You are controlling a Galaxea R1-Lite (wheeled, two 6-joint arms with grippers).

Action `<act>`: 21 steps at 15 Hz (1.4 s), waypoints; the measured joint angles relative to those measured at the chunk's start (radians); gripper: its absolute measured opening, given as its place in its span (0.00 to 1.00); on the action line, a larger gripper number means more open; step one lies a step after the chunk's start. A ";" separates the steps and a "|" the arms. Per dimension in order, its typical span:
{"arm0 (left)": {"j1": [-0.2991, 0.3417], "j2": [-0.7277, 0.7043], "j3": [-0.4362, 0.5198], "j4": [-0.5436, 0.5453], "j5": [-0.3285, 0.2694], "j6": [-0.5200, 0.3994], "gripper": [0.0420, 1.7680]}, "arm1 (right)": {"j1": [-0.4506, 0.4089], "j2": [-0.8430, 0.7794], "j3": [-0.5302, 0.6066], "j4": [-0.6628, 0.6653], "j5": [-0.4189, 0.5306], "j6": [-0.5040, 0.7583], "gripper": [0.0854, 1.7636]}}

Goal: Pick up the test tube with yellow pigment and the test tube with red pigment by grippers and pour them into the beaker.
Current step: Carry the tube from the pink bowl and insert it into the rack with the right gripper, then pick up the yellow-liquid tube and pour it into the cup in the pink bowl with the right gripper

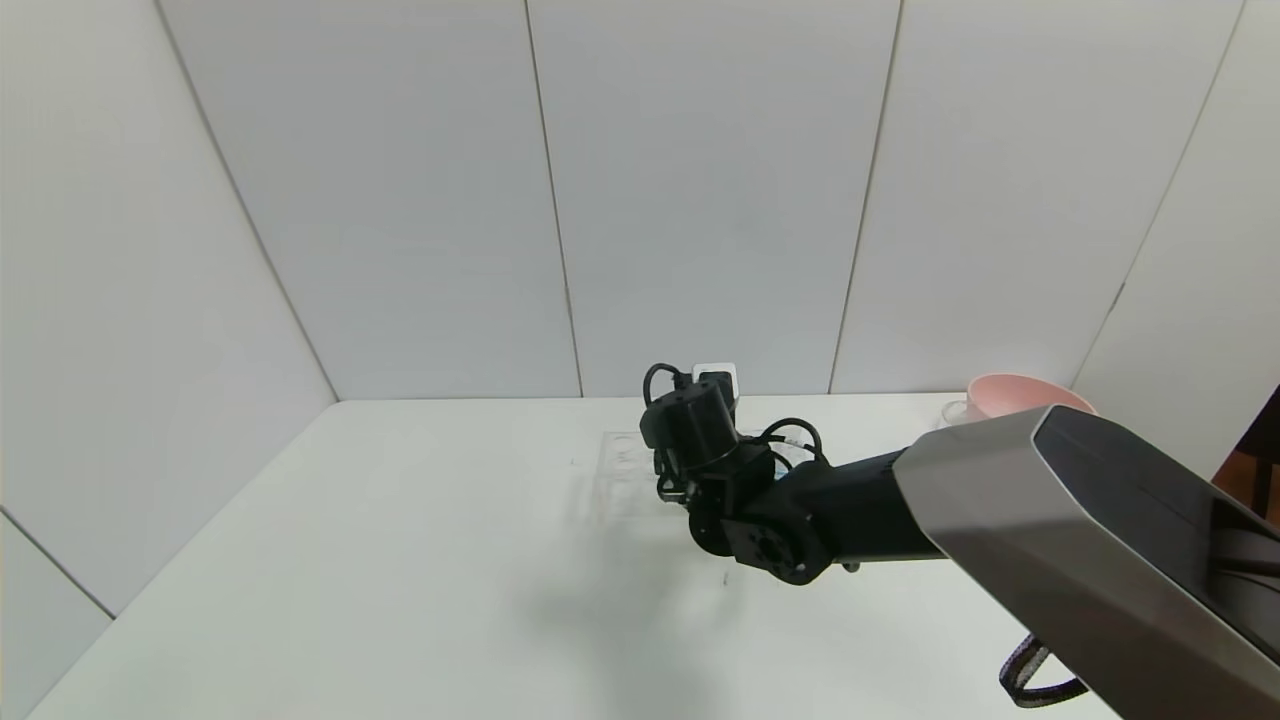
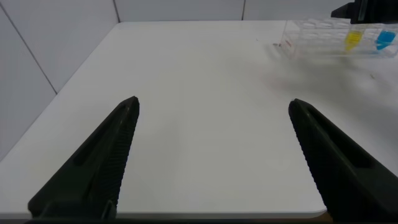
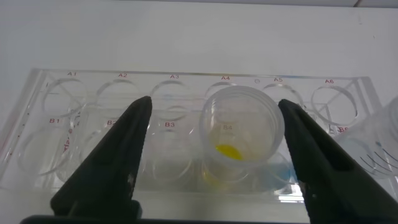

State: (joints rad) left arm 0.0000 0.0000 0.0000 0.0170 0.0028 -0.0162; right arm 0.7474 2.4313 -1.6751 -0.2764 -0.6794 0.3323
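My right gripper (image 3: pixel 214 102) is open, its jaws on either side of the test tube with yellow pigment (image 3: pixel 242 124) without touching it. The tube stands upright in the clear rack (image 3: pixel 186 81) at hole B4. In the head view the right gripper (image 1: pixel 668 487) hangs over the rack (image 1: pixel 620 470) and hides the tubes. The left wrist view shows the yellow tube (image 2: pixel 353 40) in the rack from afar. My left gripper (image 2: pixel 212 101) is open and empty over the table's near left part. The test tube with red pigment is out of view. I cannot pick out the beaker with certainty.
A blue-liquid tube (image 2: pixel 385 40) stands in the rack next to the yellow one. A pink bowl (image 1: pixel 1020 395) sits at the back right with a small clear vessel (image 1: pixel 955 410) beside it. The blue-liquid tube is clear with scale marks (image 3: pixel 382 149).
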 joint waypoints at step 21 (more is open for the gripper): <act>0.000 0.000 0.000 0.000 0.000 0.000 0.97 | 0.001 -0.034 0.004 0.012 -0.003 -0.007 0.27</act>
State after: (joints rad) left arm 0.0000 0.0000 0.0000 0.0166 0.0028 -0.0166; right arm 0.7485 2.3968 -1.6706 -0.2645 -0.6821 0.3253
